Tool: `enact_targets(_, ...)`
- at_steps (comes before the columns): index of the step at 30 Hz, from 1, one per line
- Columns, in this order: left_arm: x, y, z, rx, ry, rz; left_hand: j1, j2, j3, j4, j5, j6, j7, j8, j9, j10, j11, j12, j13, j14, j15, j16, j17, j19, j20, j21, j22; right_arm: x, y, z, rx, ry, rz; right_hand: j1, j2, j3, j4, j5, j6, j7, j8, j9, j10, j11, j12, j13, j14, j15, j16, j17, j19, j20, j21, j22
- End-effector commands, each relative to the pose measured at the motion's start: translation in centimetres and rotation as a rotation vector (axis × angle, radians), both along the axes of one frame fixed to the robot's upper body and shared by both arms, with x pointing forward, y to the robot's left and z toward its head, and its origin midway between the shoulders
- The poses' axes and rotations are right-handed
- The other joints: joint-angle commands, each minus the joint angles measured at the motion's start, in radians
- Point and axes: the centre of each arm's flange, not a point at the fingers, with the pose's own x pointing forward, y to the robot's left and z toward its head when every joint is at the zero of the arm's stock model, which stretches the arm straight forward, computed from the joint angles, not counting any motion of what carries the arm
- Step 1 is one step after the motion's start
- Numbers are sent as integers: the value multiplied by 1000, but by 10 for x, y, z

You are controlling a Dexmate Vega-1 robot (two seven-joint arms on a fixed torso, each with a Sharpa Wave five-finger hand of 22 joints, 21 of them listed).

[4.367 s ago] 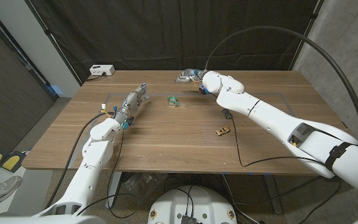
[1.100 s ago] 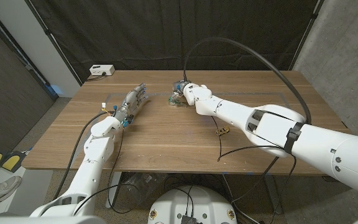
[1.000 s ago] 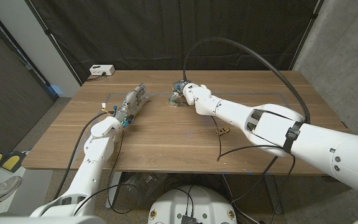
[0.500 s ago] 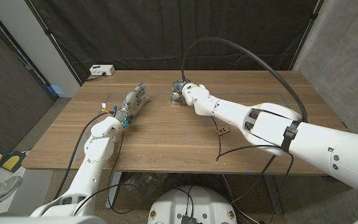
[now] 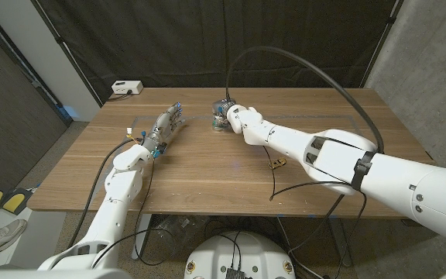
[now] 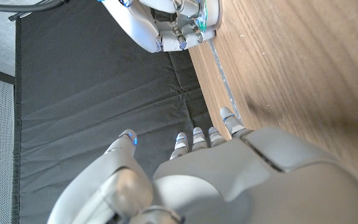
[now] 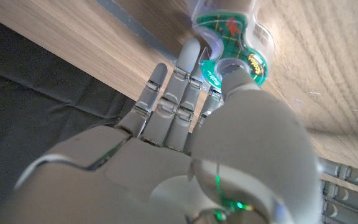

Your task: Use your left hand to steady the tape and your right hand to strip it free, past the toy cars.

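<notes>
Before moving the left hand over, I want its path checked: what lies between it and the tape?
Head view: only bare table between left hand and tape.

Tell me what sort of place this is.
Probably a robot lab or test bay: black curtains hang behind a lone wooden table, a bare concrete wall stands beside it, and cables trail over the arms.

The tape (image 5: 217, 121) sits on the table (image 5: 207, 167) toward its far edge, the right hand (image 5: 228, 114) touching it. The left hand (image 5: 166, 124) is well to its left. A toy car (image 5: 276, 163) lies nearer, to the right.
</notes>
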Motion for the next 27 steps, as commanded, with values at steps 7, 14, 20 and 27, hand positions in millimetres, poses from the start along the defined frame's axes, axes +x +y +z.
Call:
enact_targets(7,1,-7,-1,8,6,-11,-2,-5,2,9,3,4,-5,-1,6,5,0,2,2,5,-5,7,3,-27,7,-3,2,-14,-31,-6,311,-200,122,29,32,-2,7,5,130,-53,4,5,113,-99,72,107,-55,-82,-90,-54,-21,-58,39,-1)
enact_targets(14,1,-9,0,13,6,-17,-3,-4,1,11,4,5,-4,-1,5,5,-2,2,2,4,-4,6,3,-25,6,-4,2,-18,-42,-6,428,-253,160,31,27,-2,6,8,137,-49,3,4,121,-101,74,110,-46,-82,-100,-60,-24,-58,48,-5)
enact_targets(20,1,-9,1,14,4,-16,-4,-4,0,12,6,5,-5,-1,5,5,-1,1,2,4,-5,6,3,-24,6,-4,2,-20,-48,-3,524,-247,211,32,25,-2,6,10,140,-45,2,4,122,-103,74,112,-43,-82,-105,-62,-24,-58,53,-7)
enact_targets(27,0,-11,2,25,2,-16,-4,-3,0,12,7,5,-4,-2,5,5,-2,1,2,5,-4,6,2,-24,6,-5,1,-21,-58,1,697,-197,306,33,23,-2,6,12,140,-43,1,3,123,-103,74,114,-39,-82,-112,-65,-24,-57,59,-9)
